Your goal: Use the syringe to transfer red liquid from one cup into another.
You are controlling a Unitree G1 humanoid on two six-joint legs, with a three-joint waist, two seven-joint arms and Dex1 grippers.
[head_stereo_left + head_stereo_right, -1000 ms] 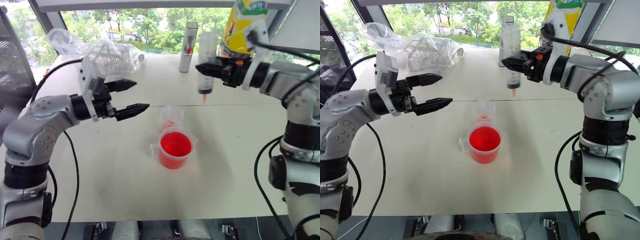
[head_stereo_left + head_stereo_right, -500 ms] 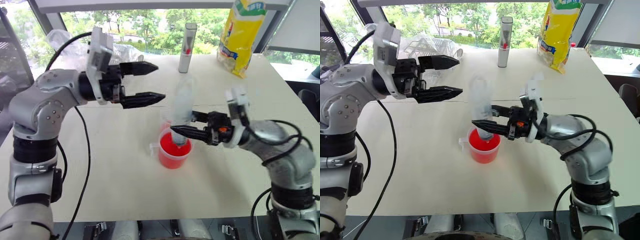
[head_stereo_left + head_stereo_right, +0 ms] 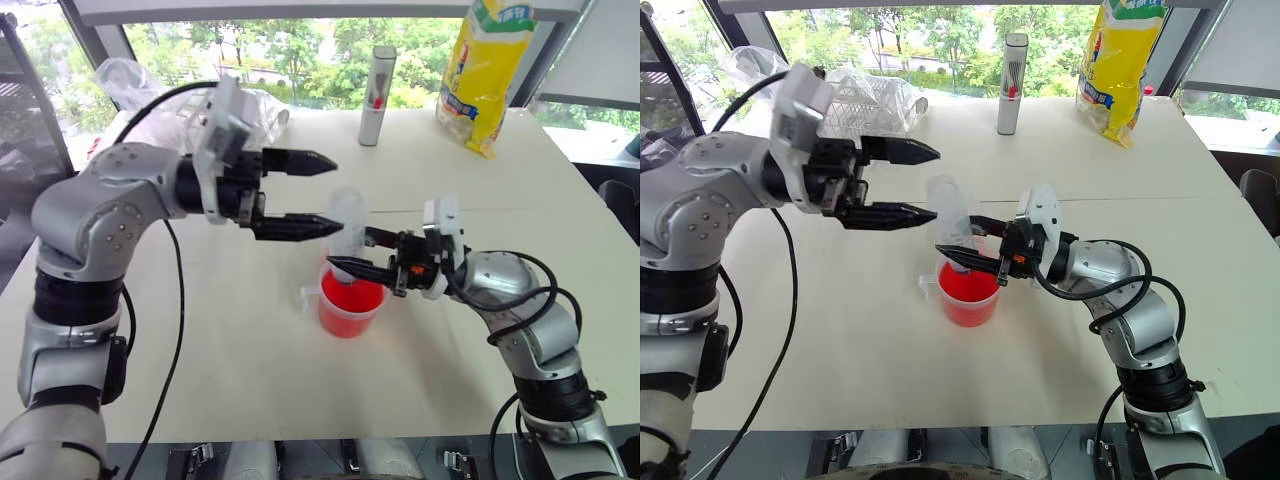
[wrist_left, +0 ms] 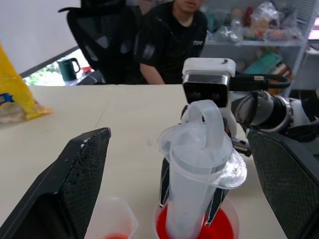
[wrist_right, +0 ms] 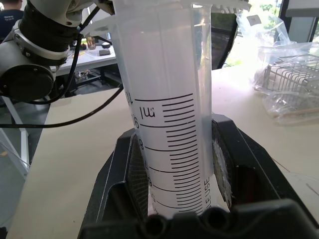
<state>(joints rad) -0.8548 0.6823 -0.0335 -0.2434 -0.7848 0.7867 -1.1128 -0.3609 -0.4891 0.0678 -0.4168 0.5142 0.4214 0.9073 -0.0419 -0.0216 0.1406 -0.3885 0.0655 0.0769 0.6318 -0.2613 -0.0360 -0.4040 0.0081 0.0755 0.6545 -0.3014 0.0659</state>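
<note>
The syringe (image 3: pixel 348 232) stands upright with its lower end inside the wide handled cup (image 3: pixel 318 312), dipped in the red liquid (image 3: pixel 352 299). My right gripper (image 3: pixel 352 264) is shut on the syringe's barrel (image 5: pixel 169 124) just above the cup's rim. My left gripper (image 3: pixel 336 195) is open and level with the plunger's top (image 4: pixel 204 127), which sits between its two fingers and touches neither. The small handleless cup (image 4: pixel 117 221) stands right beside the big one with a little red at its bottom. The two eye views mostly hide it behind the syringe.
A tall grey tube (image 3: pixel 377 95) and a yellow bag (image 3: pixel 482 70) stand at the table's far edge. A plastic-wrapped wire rack (image 3: pixel 865 100) lies at the far left. A person in black (image 4: pixel 169 40) sits beyond the table.
My right gripper has carried the syringe down from high over the table into the wide cup. My left gripper has risen and moved right, up to the plunger's top.
</note>
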